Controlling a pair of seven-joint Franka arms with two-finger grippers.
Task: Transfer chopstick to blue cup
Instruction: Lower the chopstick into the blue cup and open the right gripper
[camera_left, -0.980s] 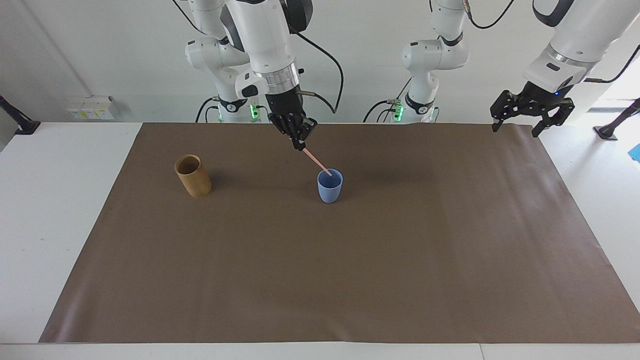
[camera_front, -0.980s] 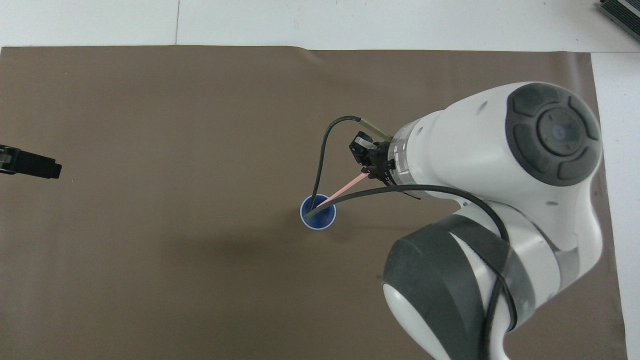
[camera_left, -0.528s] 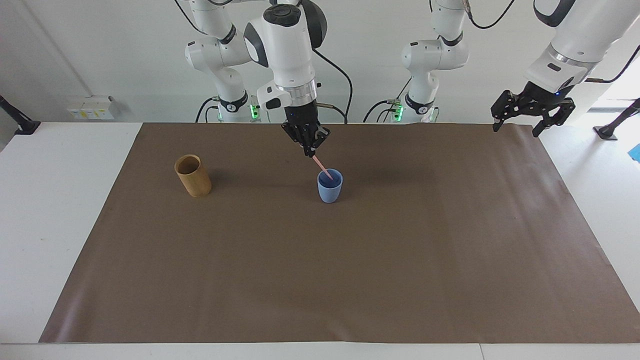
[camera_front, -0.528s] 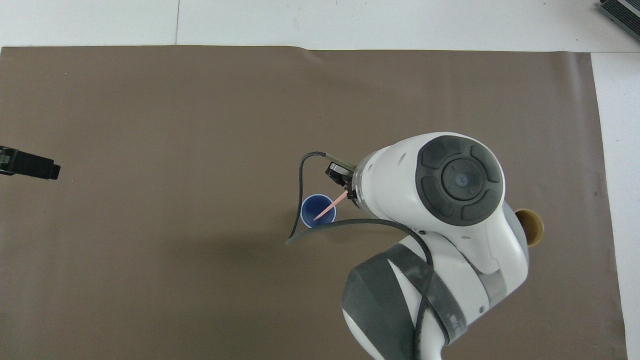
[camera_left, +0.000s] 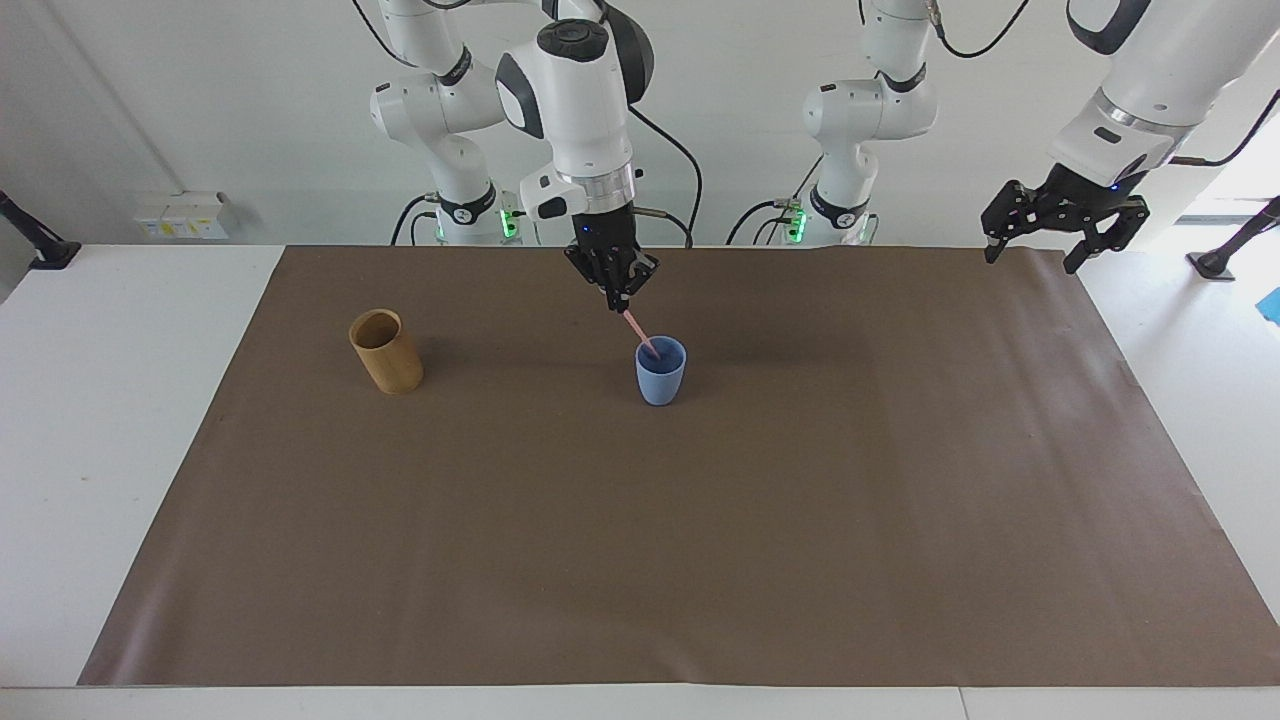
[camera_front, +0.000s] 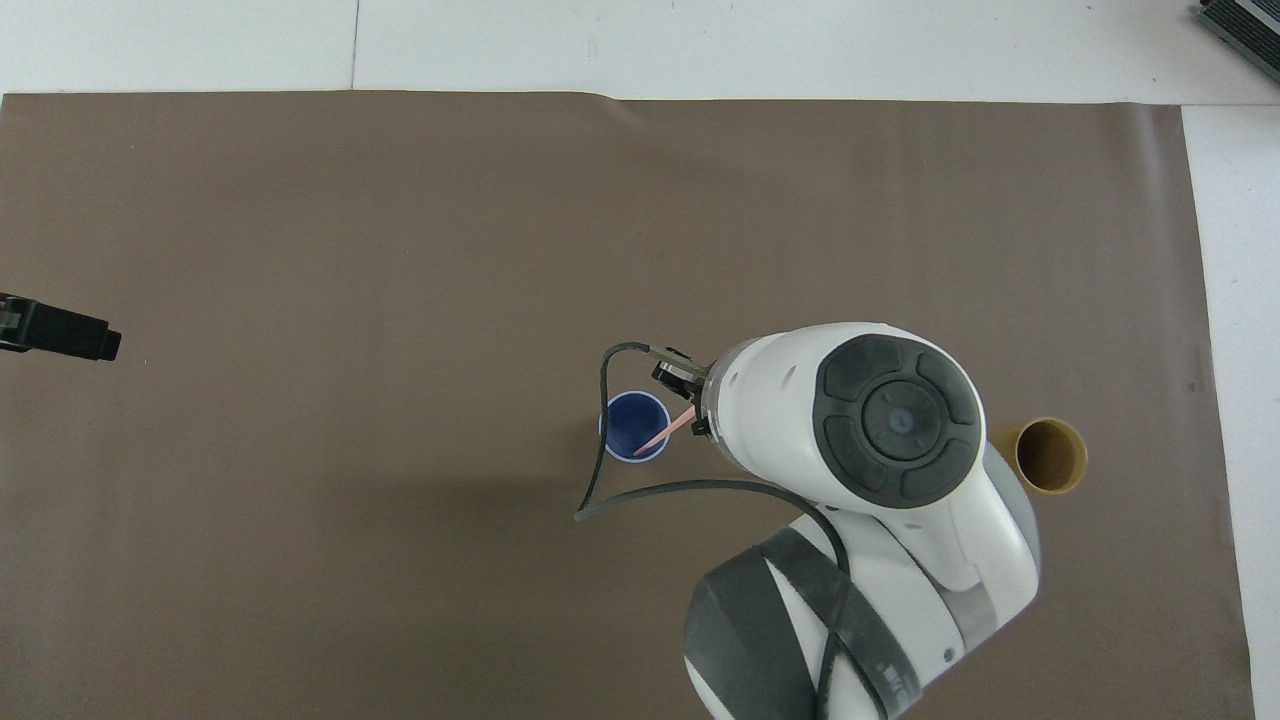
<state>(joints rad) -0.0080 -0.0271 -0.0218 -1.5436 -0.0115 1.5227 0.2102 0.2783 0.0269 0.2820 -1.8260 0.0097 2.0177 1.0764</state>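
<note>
Over the last second the right claw (camera_left: 618, 296), clamped on the pink chopstick (camera_left: 638, 332), has steepened and sunk it into the blue cup (camera_left: 660, 378) just below, so release looks due, while the left claw (camera_left: 1066, 235) waits spread wide.

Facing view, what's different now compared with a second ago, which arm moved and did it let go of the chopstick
The right gripper swung upright and came down, easing the chopstick deeper into the blue cup; it is still shut on the stick, not released. The blue cup, the wooden holder and the waiting left gripper at its own end of the mat stayed put.
</note>
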